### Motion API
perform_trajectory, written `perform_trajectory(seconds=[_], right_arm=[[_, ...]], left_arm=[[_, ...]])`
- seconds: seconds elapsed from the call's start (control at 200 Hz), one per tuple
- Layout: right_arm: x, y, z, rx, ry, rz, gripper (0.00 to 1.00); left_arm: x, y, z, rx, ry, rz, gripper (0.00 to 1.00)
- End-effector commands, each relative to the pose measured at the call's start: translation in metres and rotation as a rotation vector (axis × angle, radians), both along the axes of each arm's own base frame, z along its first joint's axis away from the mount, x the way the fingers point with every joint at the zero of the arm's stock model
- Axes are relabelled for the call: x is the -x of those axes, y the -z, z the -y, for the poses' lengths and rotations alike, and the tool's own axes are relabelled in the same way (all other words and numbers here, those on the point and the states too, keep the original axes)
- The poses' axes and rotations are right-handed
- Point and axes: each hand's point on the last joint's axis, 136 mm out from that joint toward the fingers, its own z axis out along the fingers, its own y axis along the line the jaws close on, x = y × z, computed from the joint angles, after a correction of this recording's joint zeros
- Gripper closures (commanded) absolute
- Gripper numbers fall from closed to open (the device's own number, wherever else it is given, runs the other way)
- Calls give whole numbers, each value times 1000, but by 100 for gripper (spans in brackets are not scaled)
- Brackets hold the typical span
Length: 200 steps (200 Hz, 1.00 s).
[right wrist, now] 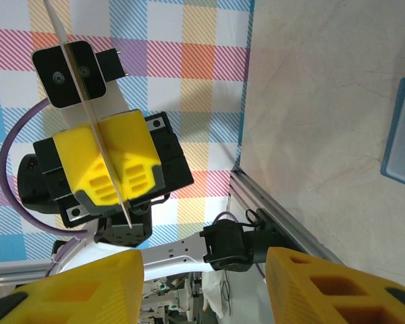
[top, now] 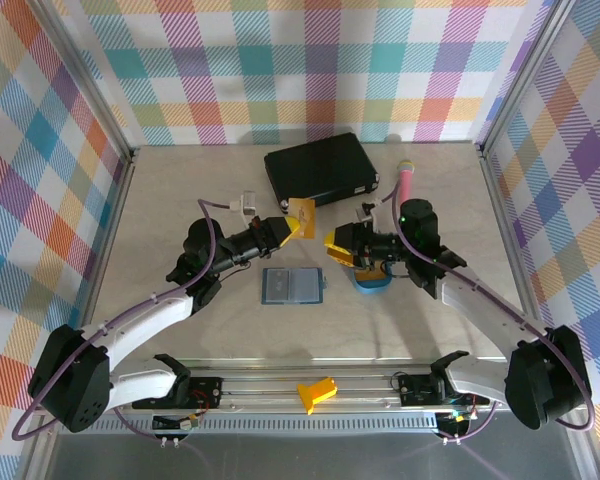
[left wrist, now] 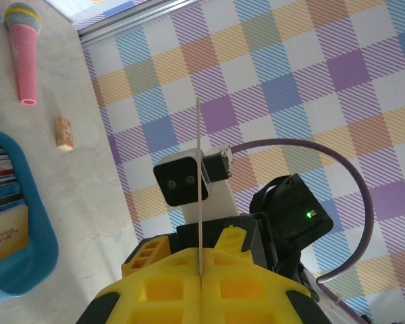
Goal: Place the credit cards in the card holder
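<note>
My left gripper (top: 283,224) is shut on an orange-yellow credit card (top: 300,213), held above the table in front of the black case. In the left wrist view that card (left wrist: 199,175) stands edge-on out of the closed yellow fingers (left wrist: 155,290). My right gripper (top: 333,245) faces it, open and empty, above the blue oval tray (top: 373,282). The right wrist view looks straight at the held card (right wrist: 81,101), with its own fingers (right wrist: 74,290) wide apart. The teal card holder (top: 291,285) lies open flat on the table between the arms; its edge (right wrist: 401,138) shows at the right. More cards (left wrist: 3,229) lie in the tray (left wrist: 34,263).
A large black case (top: 320,168) lies at the back centre. A pink microphone (top: 404,180) lies to its right, and a small wooden block (left wrist: 65,133) near it. A yellow part (top: 317,392) rests on the front rail.
</note>
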Motion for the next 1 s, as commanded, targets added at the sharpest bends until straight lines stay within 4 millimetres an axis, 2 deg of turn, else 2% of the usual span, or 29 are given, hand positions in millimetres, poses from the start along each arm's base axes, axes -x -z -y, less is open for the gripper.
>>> perform_trajectory(seconds=[0.0,0.33,0.385,0.475,0.68,0.775,0.995], right_arm=[[-7,-10,-8,-41,5,25,49],[-12,-14,-29,-73,-25,2,55],[-13,-15,-32,-75,-32,4,55],[-11,-17,-36,-76,-40,11,55],[-13,-14,-42,-79,-30,6,56],[-14,-17,-44,-95,-40,7,59],[-12,-25,-43,-103,-36,60,60]], left_arm=[[3,-4,5,10,16,2,100],[4,-3,2,-12,-1,-34,100],[4,-4,2,-11,-5,-34,96],[4,0,-1,-17,-19,-45,95],[4,4,-2,-20,-28,-50,100],[4,4,0,-17,-23,-57,100],[6,8,3,-4,-2,-84,100]])
